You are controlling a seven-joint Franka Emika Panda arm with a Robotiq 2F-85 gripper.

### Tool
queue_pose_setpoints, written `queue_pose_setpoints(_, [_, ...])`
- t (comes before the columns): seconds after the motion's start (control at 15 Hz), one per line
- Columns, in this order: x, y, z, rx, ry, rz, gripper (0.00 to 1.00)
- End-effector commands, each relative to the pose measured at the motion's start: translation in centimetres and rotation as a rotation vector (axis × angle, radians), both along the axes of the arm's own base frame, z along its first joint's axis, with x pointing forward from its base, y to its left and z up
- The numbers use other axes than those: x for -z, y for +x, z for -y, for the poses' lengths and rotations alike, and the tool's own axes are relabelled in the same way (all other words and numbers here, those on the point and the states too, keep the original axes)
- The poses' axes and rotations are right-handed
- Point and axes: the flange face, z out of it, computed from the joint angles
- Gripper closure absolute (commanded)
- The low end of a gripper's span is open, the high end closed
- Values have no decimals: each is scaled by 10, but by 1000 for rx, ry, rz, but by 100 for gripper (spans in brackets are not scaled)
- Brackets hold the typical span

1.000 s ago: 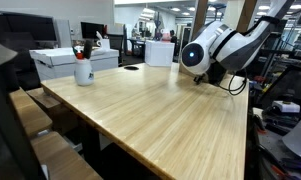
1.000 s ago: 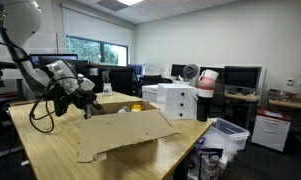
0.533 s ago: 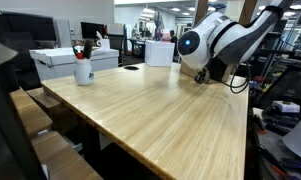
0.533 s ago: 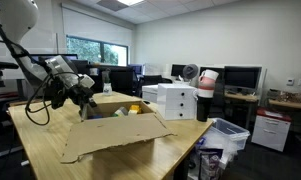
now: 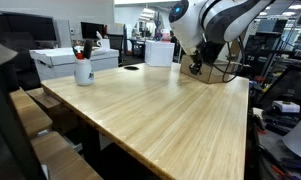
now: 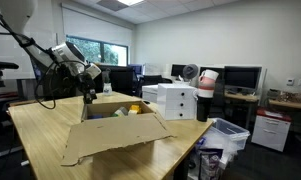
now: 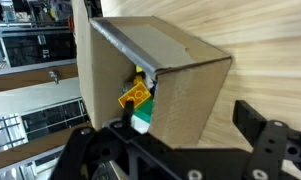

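My gripper (image 7: 185, 128) is open and empty, its two black fingers (image 7: 256, 120) spread on either side of a cardboard box's corner below. The open cardboard box (image 7: 165, 75) lies on the wooden table (image 7: 265, 60), and yellow and green items (image 7: 138, 103) show inside it. In an exterior view the gripper (image 6: 87, 96) hangs just above the box's (image 6: 115, 104) far end, and a long flap (image 6: 115, 136) lies spread toward the table's front. In an exterior view the gripper (image 5: 195, 69) hovers over the table's far right part.
A white mug with pens (image 5: 83, 70) and a flat black object (image 5: 131, 68) sit on the table (image 5: 160, 115). White boxes (image 6: 173, 99) stand at the table's end, and a bin (image 6: 227, 134) is on the floor beyond. Desks and monitors surround the table.
The arm has lifted up and away from the table surface beside the box. The jaws have spread slightly wider, with nothing in them.
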Motion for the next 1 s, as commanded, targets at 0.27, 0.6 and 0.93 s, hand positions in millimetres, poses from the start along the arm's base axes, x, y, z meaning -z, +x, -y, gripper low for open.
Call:
queue_pose_setpoints(0.27, [-39,23,51,161,143,28,0])
queue_pose_setpoints(0.6, [-53,33,87,237,326,-42,0])
queue_pose_setpoints(0.93, [-65,37,106,302,510,-87,4])
